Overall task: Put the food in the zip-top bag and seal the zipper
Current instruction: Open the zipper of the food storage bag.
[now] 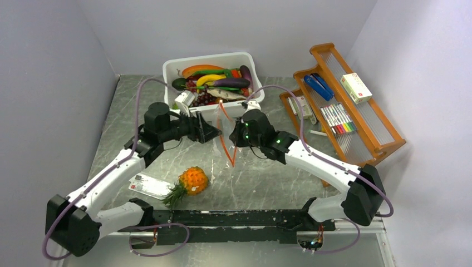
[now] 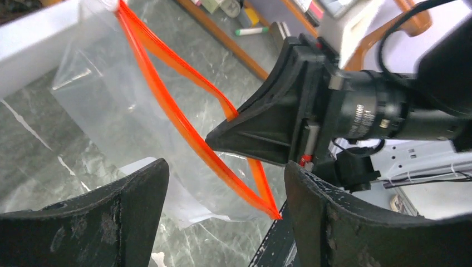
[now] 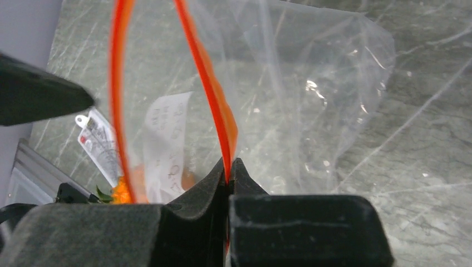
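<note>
The clear zip-top bag [image 1: 227, 130] hangs above the table between my two grippers. Its mouth gapes, and the orange-red zipper [image 2: 178, 117] forms a loop. My right gripper [image 3: 228, 167] is shut on one side of the zipper [image 3: 209, 89] and holds the bag [image 3: 311, 100] up. My left gripper [image 2: 225, 183] is open just left of the mouth; the bag is still beyond its fingers, which do not touch it. The orange pineapple [image 1: 192, 181] lies on the table in front of the bag. More food fills the white tub [image 1: 172, 69].
A flat white card [image 1: 149, 186] lies left of the pineapple. A wooden rack [image 1: 384, 130] with markers and small boxes stands at the right. The tub sits right behind the two grippers. The walls close in on the left and the back.
</note>
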